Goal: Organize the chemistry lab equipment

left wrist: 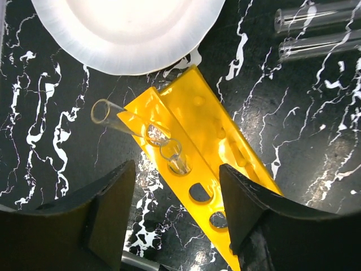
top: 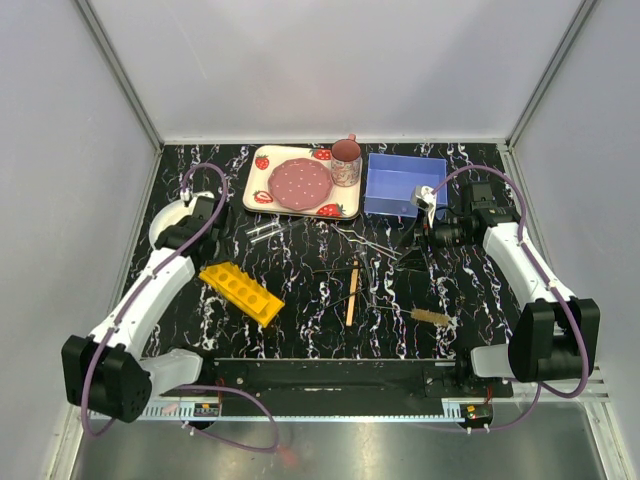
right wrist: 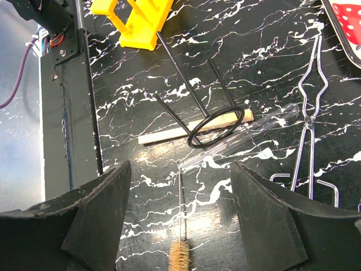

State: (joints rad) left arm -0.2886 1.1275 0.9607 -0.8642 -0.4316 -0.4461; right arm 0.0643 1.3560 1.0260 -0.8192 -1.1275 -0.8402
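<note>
The yellow rack [top: 240, 292] lies on the table at the left; in the left wrist view [left wrist: 203, 130] two glass tubes [left wrist: 121, 121] sit in its end holes. Two more tubes [top: 265, 232] lie loose beyond it, and they also show in the left wrist view [left wrist: 318, 34]. My left gripper [left wrist: 176, 175] hangs open and empty just above the rack's end. The wire tongs [right wrist: 310, 113], the wooden stick [right wrist: 194, 127], another glass tube [right wrist: 248, 132] and the tube brush [right wrist: 181, 251] lie mid-table. My right gripper [right wrist: 180, 169] is open and empty above the brush's wire handle.
A round white plate [left wrist: 130, 28] lies beside the rack under the left arm. A black wire ring stand [right wrist: 217, 124] rests across the stick. A blue box [top: 405, 185] and the strawberry tray [top: 305, 182] with a pink plate and cup stand at the back.
</note>
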